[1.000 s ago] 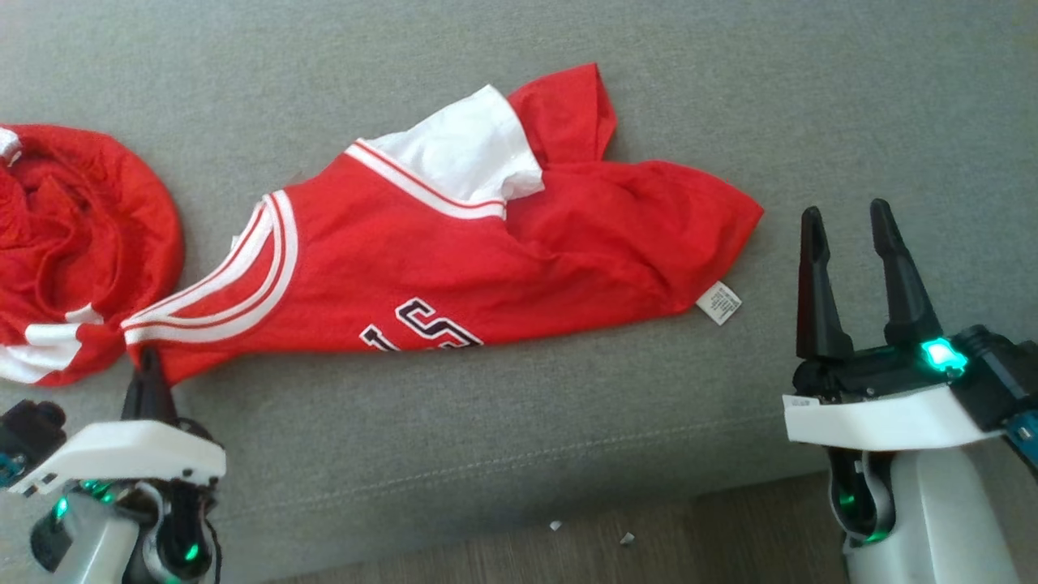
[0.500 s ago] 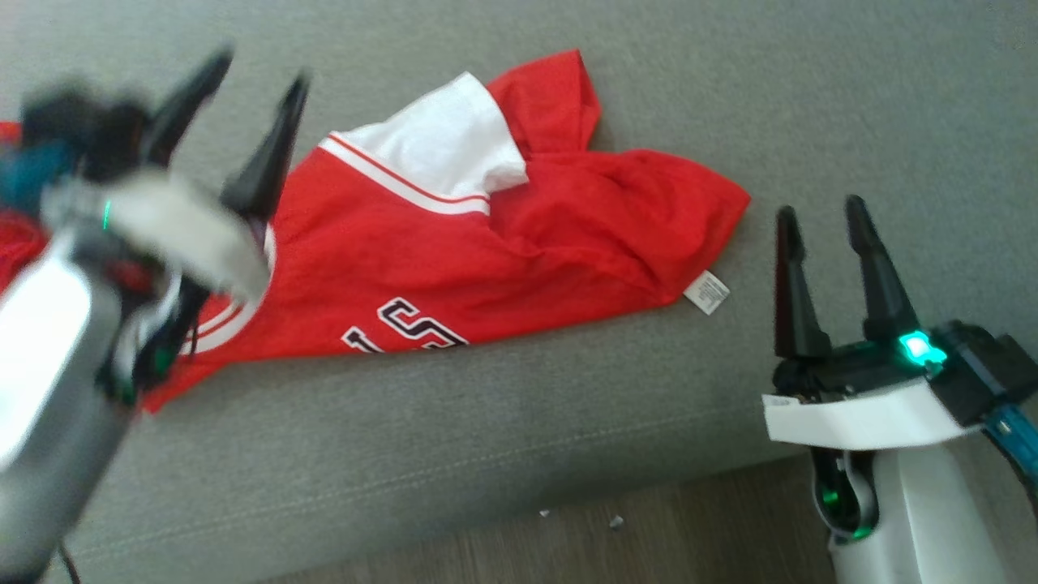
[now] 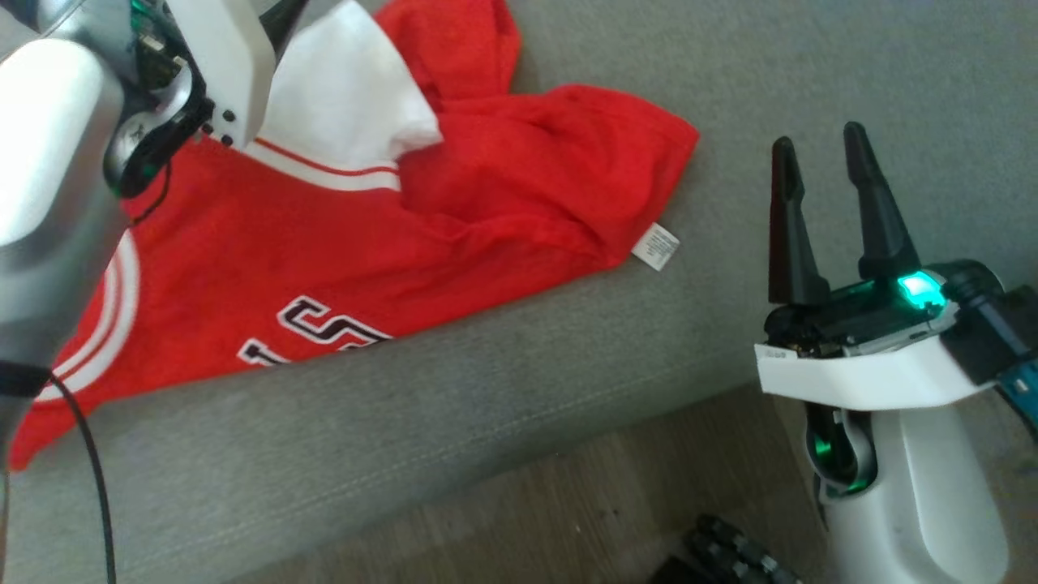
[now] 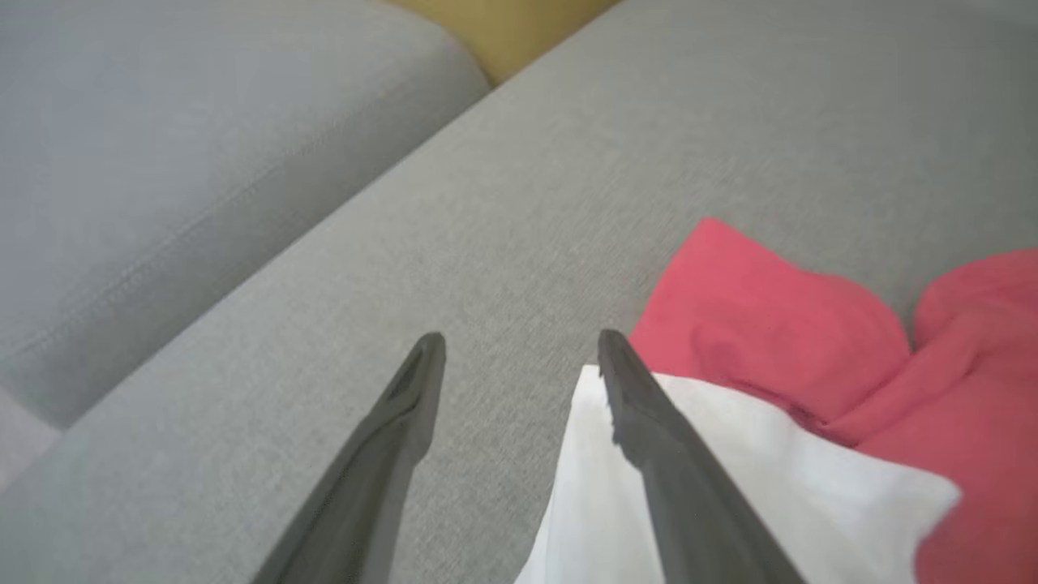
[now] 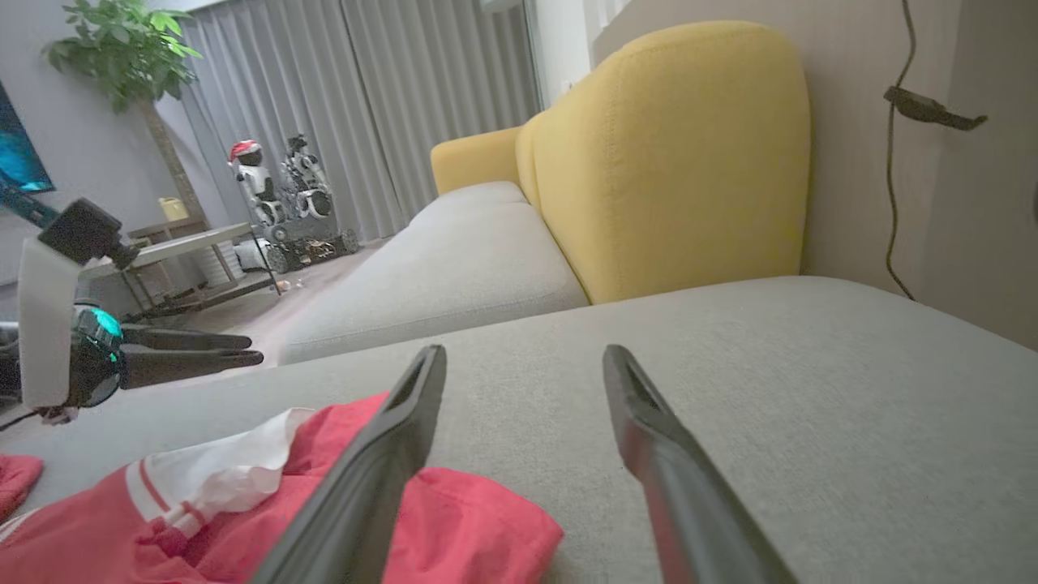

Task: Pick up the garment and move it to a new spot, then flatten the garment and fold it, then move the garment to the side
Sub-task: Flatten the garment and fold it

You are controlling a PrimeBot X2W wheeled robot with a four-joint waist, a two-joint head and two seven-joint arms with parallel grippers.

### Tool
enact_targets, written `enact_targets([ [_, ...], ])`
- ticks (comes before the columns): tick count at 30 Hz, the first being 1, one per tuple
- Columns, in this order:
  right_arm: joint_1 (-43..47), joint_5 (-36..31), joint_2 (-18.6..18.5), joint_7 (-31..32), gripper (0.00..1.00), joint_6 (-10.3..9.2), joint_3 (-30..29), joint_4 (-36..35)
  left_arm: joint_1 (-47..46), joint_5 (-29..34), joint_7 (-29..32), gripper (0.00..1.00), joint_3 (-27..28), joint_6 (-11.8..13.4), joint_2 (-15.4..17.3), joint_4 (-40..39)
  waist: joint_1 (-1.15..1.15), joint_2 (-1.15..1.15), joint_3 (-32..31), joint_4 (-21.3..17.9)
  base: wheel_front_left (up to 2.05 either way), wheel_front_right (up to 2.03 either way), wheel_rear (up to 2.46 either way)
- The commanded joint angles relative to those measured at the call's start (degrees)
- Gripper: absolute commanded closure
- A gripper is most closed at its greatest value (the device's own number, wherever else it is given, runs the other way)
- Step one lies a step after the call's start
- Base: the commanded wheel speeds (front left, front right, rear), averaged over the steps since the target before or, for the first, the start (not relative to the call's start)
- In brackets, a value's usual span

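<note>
The garment [image 3: 340, 243] is a red jersey with white trim and dark lettering, lying crumpled on the grey sofa seat [image 3: 486, 381]. Its white panel [image 4: 730, 487] and a red fold [image 4: 762, 324] lie just under and to the right of my left gripper [image 4: 521, 339]. That gripper is open and hovers above the garment's far edge, holding nothing. The left arm [image 3: 49, 162] looms large at the upper left. My right gripper [image 3: 817, 139] stands open beside the garment's right end, off the cloth, near the seat's front edge. It also shows open over the seat [image 5: 525, 353].
A white label [image 3: 655, 246] sticks out at the garment's right corner. Wooden floor [image 3: 527, 519] runs below the seat's front edge, with a dark object [image 3: 722, 556] on it. A yellow backrest [image 5: 673, 154] and a grey cushion [image 4: 162, 162] rise behind the seat.
My left gripper opened, let go of the garment's near left corner and moved toward its far white part. The camera shifted, so the garment sits further left. The right gripper stayed open.
</note>
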Motion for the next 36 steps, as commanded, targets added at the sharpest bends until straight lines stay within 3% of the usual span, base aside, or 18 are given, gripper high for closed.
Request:
enact_targets([
  [1,-1.47,0.80,-0.03,-0.39,0.00,0.42,1.04,-2.29,-3.30,-0.93,-0.68,0.00,0.71,-0.31,1.87,-0.61,0.00,0.00,2.53,-2.37,0.00,0.00,0.00],
  [17,-2.64,3.10,-0.03,-0.39,0.00,0.42,0.55,-2.63,-9.26,-7.44,-2.56,0.00,-16.97,-0.33,7.88,2.13,0.00,0.00,4.43,-4.25,0.00,0.00,0.00],
  [18,-2.69,3.17,-0.03,-0.39,0.00,0.42,0.56,-2.65,-9.52,-7.86,-2.74,0.42,-17.86,-0.33,8.17,2.12,0.00,0.00,4.45,-4.29,0.00,0.00,0.00],
  [19,-2.73,3.23,-0.03,-0.39,0.00,0.42,0.57,-2.67,-9.67,-8.64,-2.84,0.66,-18.58,-0.33,8.35,2.15,0.00,0.00,4.47,-4.32,0.00,0.00,0.00],
  [20,-2.79,3.33,-0.03,-0.39,0.00,0.42,0.58,-2.70,-9.84,-9.45,-2.85,1.00,-19.42,-0.33,8.48,2.04,0.00,0.00,4.50,-4.33,0.00,0.00,0.00],
  [26,-3.26,3.41,-0.03,-0.39,0.00,0.42,0.84,-2.81,-11.63,-11.21,-4.54,1.00,-23.45,-0.34,9.57,0.82,0.00,0.00,4.64,-3.99,0.00,0.00,0.00],
  [32,-2.61,2.01,-0.03,-0.39,0.00,0.42,1.21,-0.20,-13.50,-8.96,-15.02,1.00,-22.87,-0.14,10.93,2.87,0.00,0.00,2.64,-1.73,0.00,0.00,0.00],
  [36,-1.97,-0.09,-0.03,-0.39,0.00,0.42,0.69,4.67,-13.70,-6.59,-20.92,1.00,-21.92,2.16,13.58,2.88,0.00,0.00,0.21,1.06,0.00,0.00,0.00],
])
